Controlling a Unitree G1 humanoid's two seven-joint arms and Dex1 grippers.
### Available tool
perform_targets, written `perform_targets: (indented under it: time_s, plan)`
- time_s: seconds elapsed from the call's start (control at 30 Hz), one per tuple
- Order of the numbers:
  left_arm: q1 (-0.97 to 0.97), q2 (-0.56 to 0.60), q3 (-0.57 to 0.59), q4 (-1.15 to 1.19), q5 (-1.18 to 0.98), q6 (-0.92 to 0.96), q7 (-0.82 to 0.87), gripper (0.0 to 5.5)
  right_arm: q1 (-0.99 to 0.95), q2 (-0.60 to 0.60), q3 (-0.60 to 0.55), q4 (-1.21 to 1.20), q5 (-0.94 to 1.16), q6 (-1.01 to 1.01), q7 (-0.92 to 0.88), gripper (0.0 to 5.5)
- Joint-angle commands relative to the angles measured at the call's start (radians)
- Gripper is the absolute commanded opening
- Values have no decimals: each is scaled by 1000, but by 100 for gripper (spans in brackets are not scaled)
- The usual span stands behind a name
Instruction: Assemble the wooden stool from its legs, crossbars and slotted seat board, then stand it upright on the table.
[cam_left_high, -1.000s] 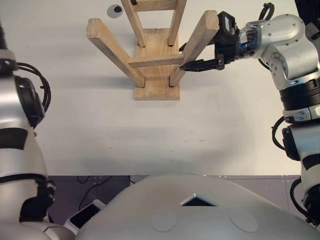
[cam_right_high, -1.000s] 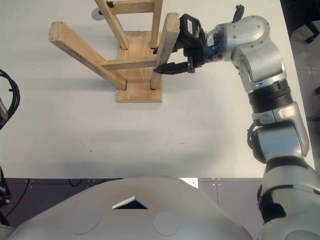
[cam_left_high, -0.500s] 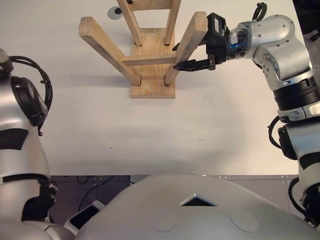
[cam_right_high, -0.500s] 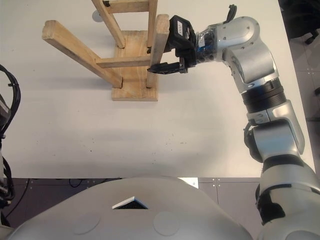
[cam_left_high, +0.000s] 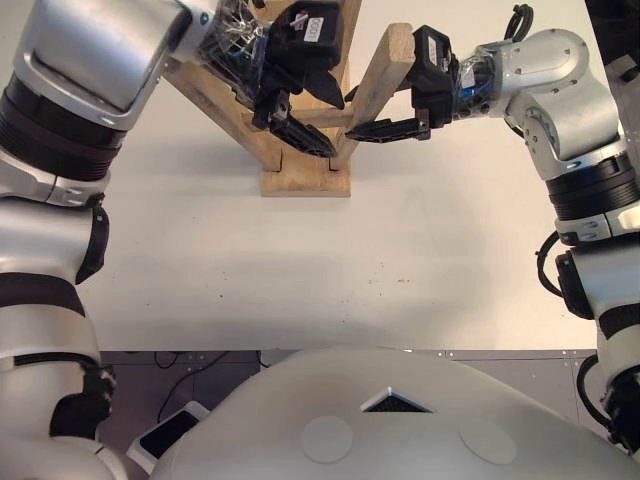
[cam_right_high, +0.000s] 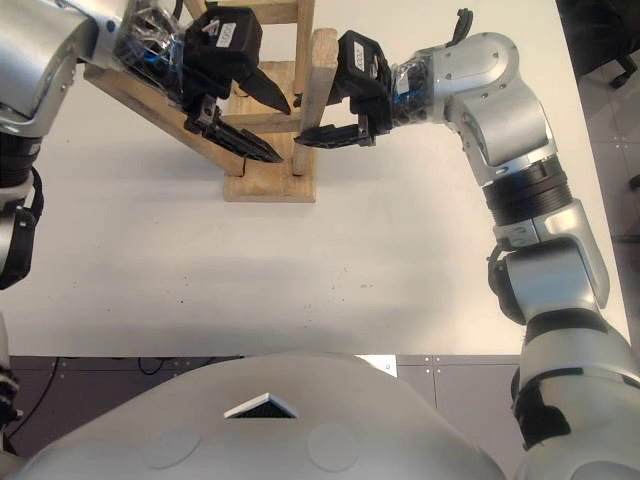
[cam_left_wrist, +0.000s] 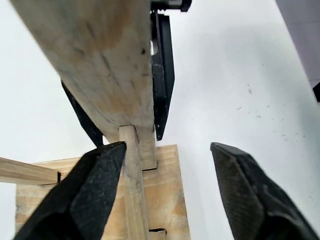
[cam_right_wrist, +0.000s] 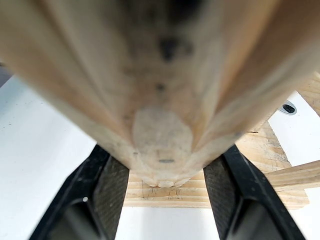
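Left eye view looks down on a white worktop (cam_left_high: 300, 270) with the wooden stool (cam_right_high: 265, 175) standing upside down at its far middle. The slotted seat board (cam_left_high: 300, 182) lies flat on the worktop and the legs rise toward the camera. The near left leg (cam_right_high: 160, 115) slants out to the left. The near right leg (cam_left_high: 385, 65) slants out to the right. A near crossbar (cam_right_high: 268, 121) runs between these two legs, and a far crossbar (cam_right_high: 270, 12) joins the two legs behind.

From the right, the right pincer (cam_left_high: 352, 116) reaches in and clamps the near right leg part-way up, one finger on each side. In the right wrist view the leg sits tight between both fingers (cam_right_wrist: 112, 187).

Over the near left leg comes the left pincer (cam_left_high: 339, 128), about half open with nothing held. The near crossbar runs between its fingers. In the left wrist view one finger (cam_left_wrist: 95, 190) lies just beside the crossbar where it enters the leg. The other finger (cam_left_wrist: 245, 195) hangs apart over bare worktop.

A small round disc (cam_right_wrist: 289, 107) lies on the worktop beyond the seat board.
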Motion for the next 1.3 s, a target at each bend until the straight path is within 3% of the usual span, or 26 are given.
perform_targets:
  time_s: [0.03,0.37,0.63,0.8,0.9,1.03,1.17,1.23,1.3]
  plan:
    - [18,14,-51,31,94,-53,-8,254,83,-14,174,78,-227,77,-9,202]
    - [142,7,-129,26,154,-72,-17,116,82,-2,174,80,-224,77,-26,202]
    - [233,-92,-108,60,168,-24,71,0,60,-1,201,49,-208,110,-29,202]
    - [233,-27,45,-190,36,48,14,0,75,-23,199,57,-222,114,-34,202]
    - [228,94,189,-407,-121,110,-75,45,76,-43,189,62,-219,109,-26,202]
    - [174,152,347,-482,-224,135,-65,102,75,-58,179,62,-215,106,-18,202]
    - [-5,82,505,-279,-255,176,100,161,95,-44,136,56,-186,93,-53,202]
    - [-94,12,592,-89,-256,192,232,169,101,-37,111,49,-172,106,-73,256]
    - [-175,-86,757,110,-334,240,383,169,108,-30,72,32,-178,122,-76,290]
